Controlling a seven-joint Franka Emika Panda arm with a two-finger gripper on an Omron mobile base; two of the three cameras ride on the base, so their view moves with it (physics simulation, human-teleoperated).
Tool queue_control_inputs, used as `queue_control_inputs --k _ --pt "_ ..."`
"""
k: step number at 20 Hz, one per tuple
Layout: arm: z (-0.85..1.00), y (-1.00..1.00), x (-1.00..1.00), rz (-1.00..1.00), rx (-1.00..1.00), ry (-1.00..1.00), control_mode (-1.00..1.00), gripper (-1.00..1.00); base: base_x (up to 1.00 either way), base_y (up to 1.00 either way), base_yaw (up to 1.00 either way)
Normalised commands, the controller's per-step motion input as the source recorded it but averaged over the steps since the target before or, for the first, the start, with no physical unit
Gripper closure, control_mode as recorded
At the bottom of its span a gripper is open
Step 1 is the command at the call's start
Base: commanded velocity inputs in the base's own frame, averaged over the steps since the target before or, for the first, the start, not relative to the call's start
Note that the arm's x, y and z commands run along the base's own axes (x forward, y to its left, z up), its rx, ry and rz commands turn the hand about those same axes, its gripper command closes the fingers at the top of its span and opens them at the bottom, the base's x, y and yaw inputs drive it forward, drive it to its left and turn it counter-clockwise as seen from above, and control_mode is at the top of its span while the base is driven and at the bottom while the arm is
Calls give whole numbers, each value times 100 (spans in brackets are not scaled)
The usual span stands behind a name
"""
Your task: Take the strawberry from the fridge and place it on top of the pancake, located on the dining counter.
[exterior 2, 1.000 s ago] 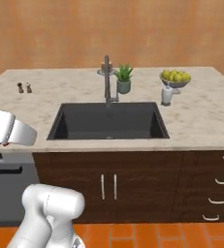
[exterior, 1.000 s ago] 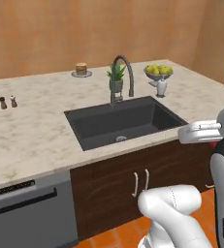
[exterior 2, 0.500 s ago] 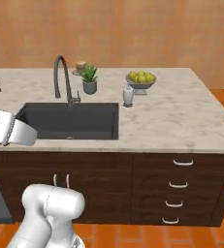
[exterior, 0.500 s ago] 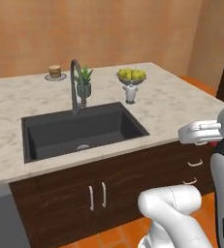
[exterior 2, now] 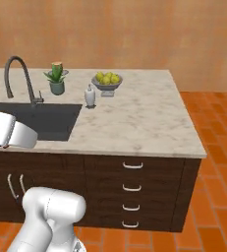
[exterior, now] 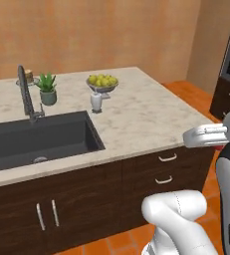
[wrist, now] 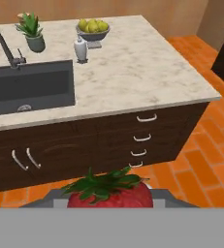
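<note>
The strawberry [wrist: 109, 193] sits right at the bottom of the hand view, red with its green leafy cap towards the camera, lodged in the hand [wrist: 109, 199] between its two sides, so the hand is closed around the berry and carries it. The berry hangs in the air in front of the bench [wrist: 133, 72], higher than the stone top and above the orange tiled floor [wrist: 196, 164].

On the bench the pancake [exterior: 29, 75] stands at the far back edge, behind the tap [exterior: 26, 92] and well apart from the strawberry; in the right base view it shows just behind the potted plant [exterior 2: 56, 79]. The plant is beside the dark sink [exterior 2: 41, 118]. To the right of the plant a small white dispenser bottle [exterior 2: 90, 96] stands near a grey bowl of yellow-green fruit [exterior 2: 106, 80]. The right part of the bench top is bare marbled stone.

In the left base view a sliver of red [exterior: 219, 146] shows beneath the white wrist at the right edge.
</note>
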Motion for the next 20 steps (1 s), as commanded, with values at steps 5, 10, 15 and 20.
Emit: queue_control_inputs --k 5,10,15,20 --pt "0 0 0 0 0 0 100 100 0 -100 11" --pt "0 0 0 0 0 0 100 100 0 -100 11" --pt "0 0 0 0 0 0 100 100 0 -100 11" --pt "0 0 0 0 0 0 100 100 0 -100 11"
